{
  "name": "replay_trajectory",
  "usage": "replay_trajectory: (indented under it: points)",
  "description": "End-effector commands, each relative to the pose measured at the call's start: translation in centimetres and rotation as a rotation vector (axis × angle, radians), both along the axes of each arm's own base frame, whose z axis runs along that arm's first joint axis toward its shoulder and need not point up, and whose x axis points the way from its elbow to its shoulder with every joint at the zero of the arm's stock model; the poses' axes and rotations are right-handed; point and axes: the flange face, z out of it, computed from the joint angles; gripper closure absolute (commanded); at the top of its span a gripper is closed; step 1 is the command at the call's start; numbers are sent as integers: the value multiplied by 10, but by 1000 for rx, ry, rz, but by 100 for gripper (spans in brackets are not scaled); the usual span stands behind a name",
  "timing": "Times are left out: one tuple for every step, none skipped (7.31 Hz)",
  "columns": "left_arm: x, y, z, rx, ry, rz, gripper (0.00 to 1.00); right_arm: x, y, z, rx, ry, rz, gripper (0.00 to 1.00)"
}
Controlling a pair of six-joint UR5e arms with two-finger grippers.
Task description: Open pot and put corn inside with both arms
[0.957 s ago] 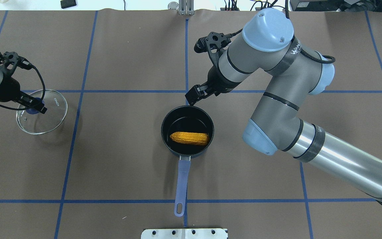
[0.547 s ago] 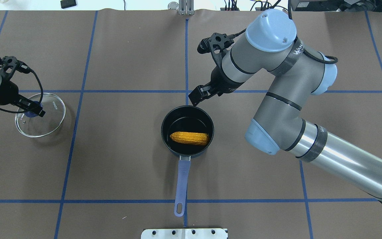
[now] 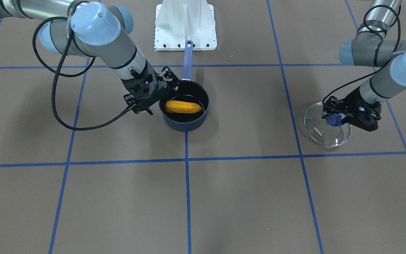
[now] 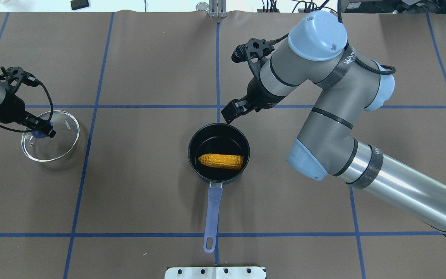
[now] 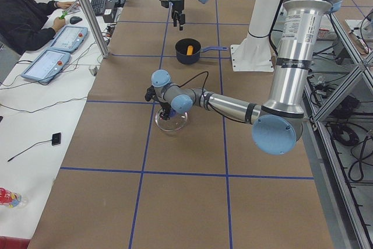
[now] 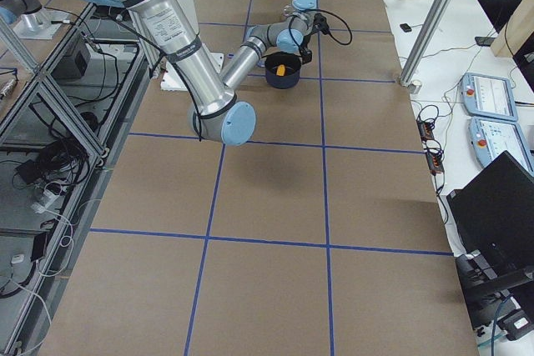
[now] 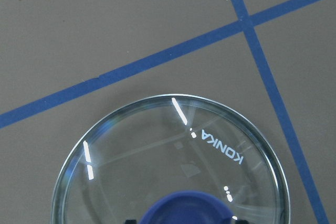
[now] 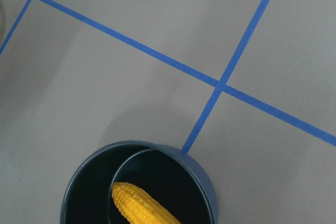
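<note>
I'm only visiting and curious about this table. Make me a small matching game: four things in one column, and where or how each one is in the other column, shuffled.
Things
1. corn
2. glass lid
3. pot handle
4. right gripper

Places or states
A. points toward the robot's base plate
B. empty, just outside the far rim of the pot
C. lies inside the pot
D. held by the left gripper, off to the robot's left

Pairs: 1-C, 2-D, 3-A, 4-B
</note>
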Motion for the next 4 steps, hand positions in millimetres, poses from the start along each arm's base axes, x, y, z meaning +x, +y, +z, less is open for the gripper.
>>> replay_trajectory:
  points:
    - [0,0,0,-9,4,-1,2,1,-1,1,-1,1,1,0]
    - [0,0,-2,-6,6,-1,2,2,-1,0,0,0,3,0]
    - [-1,0,-7,1,13,0,2,5,-5,1,-1,1,11,0]
    - [-10,-3,-11,4,20,-14,1,15,-13,4,-5,3,25,0]
